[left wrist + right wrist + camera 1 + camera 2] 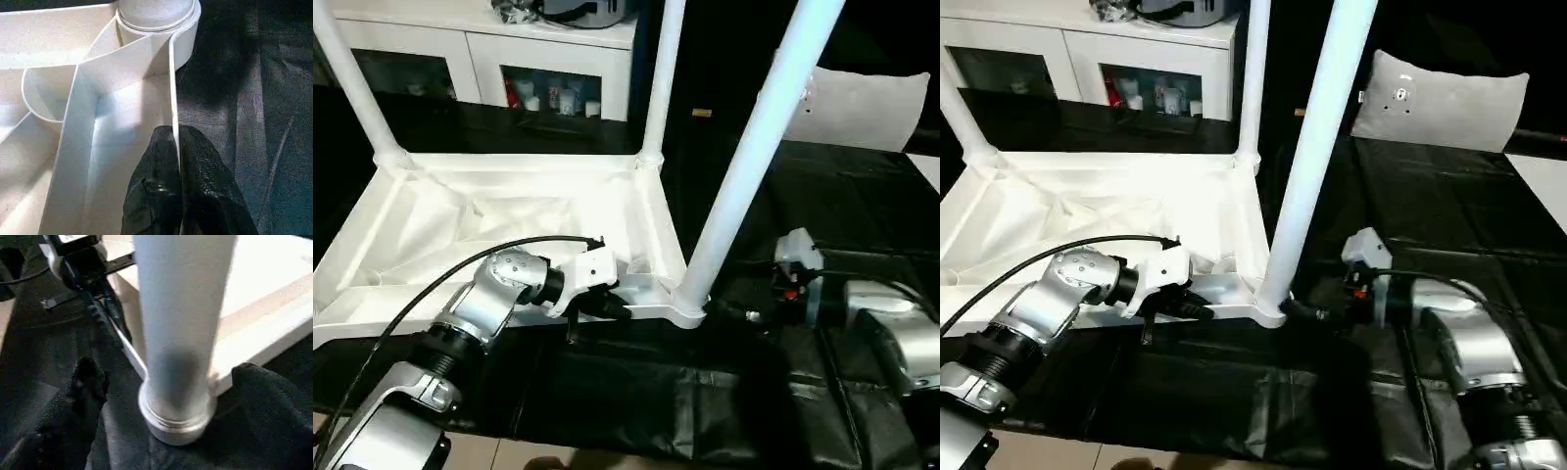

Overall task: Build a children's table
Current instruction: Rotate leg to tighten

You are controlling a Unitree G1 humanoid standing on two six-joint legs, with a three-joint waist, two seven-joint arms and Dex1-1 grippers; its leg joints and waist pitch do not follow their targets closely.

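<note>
The tabletop (pixel 509 220) lay upside down on the black-covered counter (pixel 705 411), ribbed underside up, w/ three legs standing in corner sockets: two at the far corners, approx. 11 and 12 o'clock in the head view, and the near leg (pixel 744 166) at the near right corner, approx. 4 o'clock from the tabletop centre. The near leg's long axis ran close to vertical, leaning slightly toward 1 o'clock as it rose out of frame. The right pincer (pixel 161 396) stood wide open, one black finger (pixel 83 396) on each side of the leg's base just above the socket (pixel 176 423); no contact could be confirmed. From that pincer the leg lay straight ahead, between the fingers, i.e. toward 9 o'clock in the head view. The left pincer (pixel 173 142) was pinched shut on the tabletop's thin outer rim wall (pixel 172 88), gripping the near edge just at 9 o'clock of the same socket. Judgement: the right arm was nearer the leg and better placed to close on it; the left arm appeared to serve as a brace for the tabletop. The near left corner socket was hidden behind the left forearm (pixel 494 294), so its state could not be determined.
</note>
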